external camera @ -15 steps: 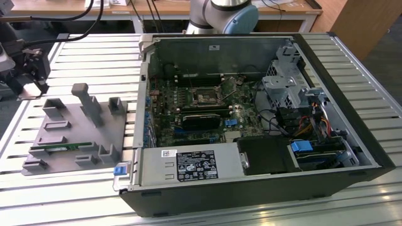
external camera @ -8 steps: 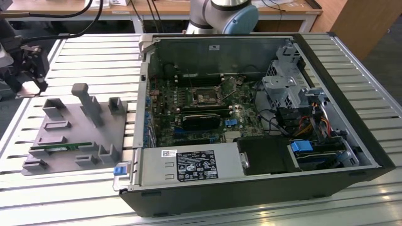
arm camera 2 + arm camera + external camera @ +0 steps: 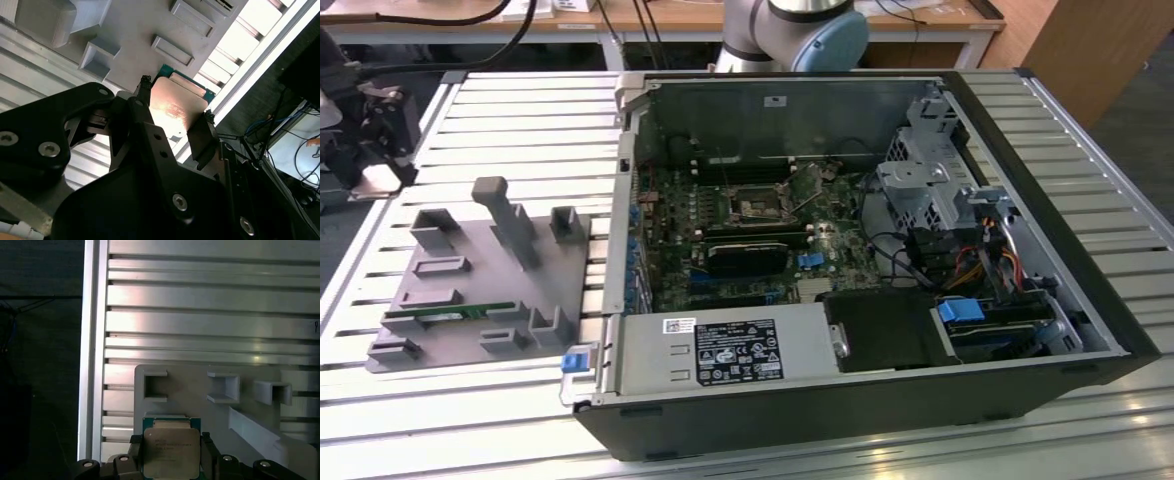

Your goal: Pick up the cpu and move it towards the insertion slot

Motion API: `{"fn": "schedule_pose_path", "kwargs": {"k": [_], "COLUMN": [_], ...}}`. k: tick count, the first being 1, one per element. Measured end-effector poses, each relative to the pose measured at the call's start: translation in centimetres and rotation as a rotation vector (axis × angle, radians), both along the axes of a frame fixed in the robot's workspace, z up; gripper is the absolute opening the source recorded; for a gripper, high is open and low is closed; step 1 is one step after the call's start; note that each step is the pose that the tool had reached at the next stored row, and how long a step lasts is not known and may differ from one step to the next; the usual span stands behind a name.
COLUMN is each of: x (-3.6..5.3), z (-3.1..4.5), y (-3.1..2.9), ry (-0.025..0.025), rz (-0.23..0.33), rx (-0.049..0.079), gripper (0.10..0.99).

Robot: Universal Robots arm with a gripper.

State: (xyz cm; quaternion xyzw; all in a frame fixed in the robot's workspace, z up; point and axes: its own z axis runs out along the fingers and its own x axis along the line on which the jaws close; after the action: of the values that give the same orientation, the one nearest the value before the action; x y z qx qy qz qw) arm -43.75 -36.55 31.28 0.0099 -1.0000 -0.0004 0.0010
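step: pick phase done or nearly so. cpu [image 3: 175,107] sits between the two black fingers [image 3: 202,140] of the end effector [image 3: 172,112]; transport to the insertion slot [image 3: 757,207] looks not yet started, judging by how far apart they are.

end effector: closed on the cpu, one finger on each of two opposite edges; both wrist views agree.

cpu location: in the end effector, over the grey fixture tray [image 3: 200,390] near one of its corners, close to the edge of the slatted surface [image 3: 200,300]. It's lifted clear of the tray.

cpu orientation: square part, so no real long axis. Flat, silvery lid facing up toward the first wrist view's camera, green substrate rim [image 3: 171,421] showing past the lid. Edges run roughly square to the tray pockets [image 3: 155,386] and the surface slats.

slot location: inside the open pc case [image 3: 1067,260], on the motherboard [image 3: 720,230] toward the case's rear wall; silvery frame, dark centre. Well apart from the tray [image 3: 467,290], which lies on the surface at the exterior view's left of the case.

next move calls for (my read): keep the chip level, clear the tray's raised blocks and the case side wall, and arrive with the chip's edges parallel to the socket frame.

risk: grip is on thin edges only, so a tilt or slip is plausible.
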Motion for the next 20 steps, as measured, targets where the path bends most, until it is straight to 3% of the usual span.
{"fn": "schedule_pose_path", "kwargs": {"k": [11,20], "x": [0.0,0.0], "z": [1.07,2.47], "y": [0.26,0.42], "ry": [0.0,0.0001], "rz": [0.0,0.0], "rx": [-0.003,-0.004], "gripper": [0.541,0.541]}}
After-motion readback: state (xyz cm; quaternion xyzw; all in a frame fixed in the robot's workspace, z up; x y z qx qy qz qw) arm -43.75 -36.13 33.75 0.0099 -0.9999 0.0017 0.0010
